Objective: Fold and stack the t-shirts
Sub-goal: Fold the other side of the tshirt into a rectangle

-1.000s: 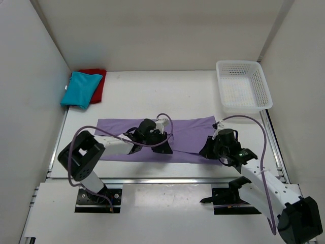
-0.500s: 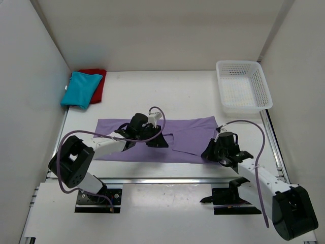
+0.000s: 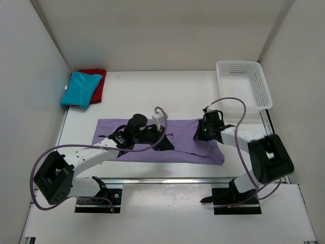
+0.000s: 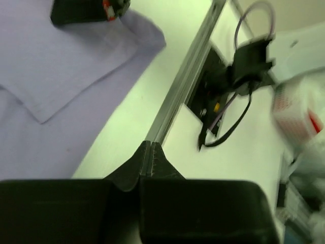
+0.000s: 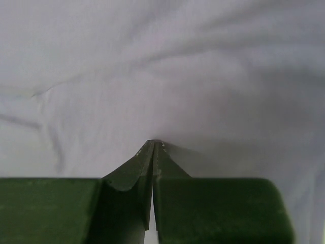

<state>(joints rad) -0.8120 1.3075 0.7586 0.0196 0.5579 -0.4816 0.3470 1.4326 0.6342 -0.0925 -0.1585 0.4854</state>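
Observation:
The lavender t-shirt lies spread flat across the near half of the table. Part of it is folded over itself, as the left wrist view shows. My left gripper hovers over the shirt's near middle. Its jaws are shut with nothing between them. My right gripper is shut too, its tips resting on the lavender cloth near the shirt's right part; I see no cloth between them. The teal t-shirt lies folded on the folded red t-shirt at the far left corner.
A white mesh basket stands at the far right. A metal rail runs along the table's near edge, with the arm bases and cables on its near side. White walls close in the left, back and right sides.
My right arm has swung round and its shut gripper has slid up and left over the shirt's right part. My left gripper stayed near the shirt's near middle; it moved up.

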